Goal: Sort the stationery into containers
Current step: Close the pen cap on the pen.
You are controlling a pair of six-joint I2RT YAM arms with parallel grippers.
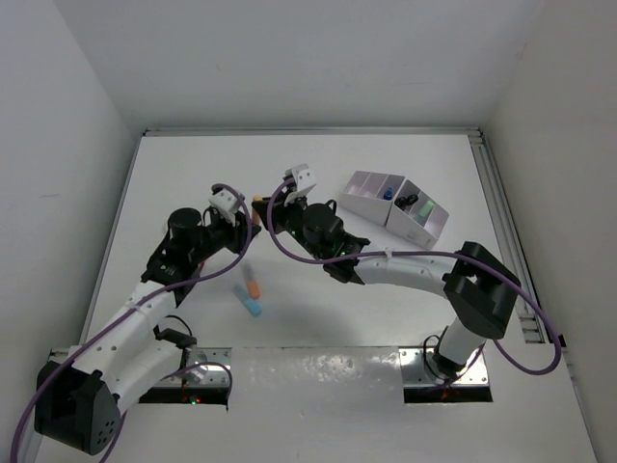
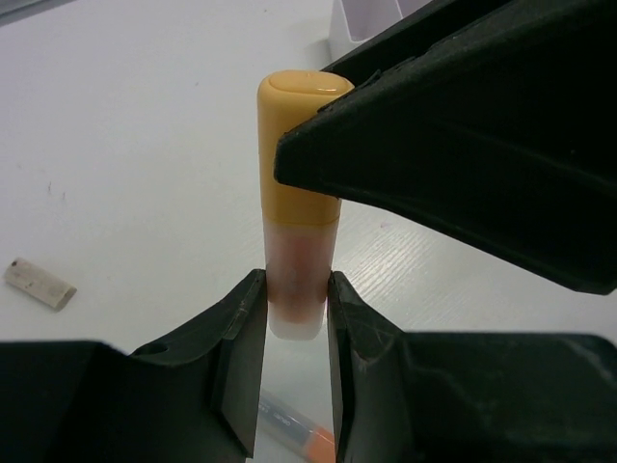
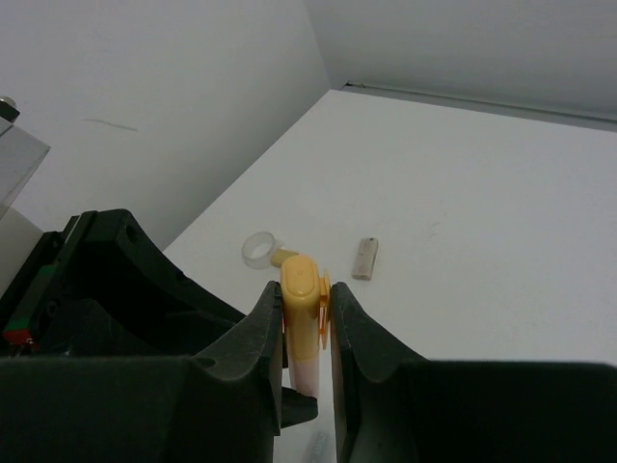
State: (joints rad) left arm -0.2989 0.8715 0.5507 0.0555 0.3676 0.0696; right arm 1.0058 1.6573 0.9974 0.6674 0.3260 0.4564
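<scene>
Nearest, at the table's [image 1: 318, 164] near edge, the two arms are bolted down. The left arm [image 1: 125, 328] and right arm [image 1: 415, 265] both reach to the middle of the table, where their heads meet.

The organizer [image 1: 410, 230] stands well apart from them, toward the far right corner, tilted to the table's edges. A blue-capped bottle [image 1: 388, 193] sits in one middle compartment and a dark item [image 1: 412, 203] in the compartment just to its right.

The left gripper [image 2: 294, 309] is narrow, its fingers pinching the pale lower body of a yellow-capped marker [image 2: 299, 174]. The right gripper [image 3: 307, 318] is also narrow and clamps the same marker by its cap, so both hold it between them above the table.

Between the arms, nearer the near edge, an orange marker [image 1: 251, 283] and a blue marker [image 1: 254, 308] lie just beside each other.

Beyond the grippers a grey eraser [image 3: 364, 258] lies flat on the table, near a clear ring [image 3: 256, 248] that touches a small yellow piece [image 3: 282, 257].
</scene>
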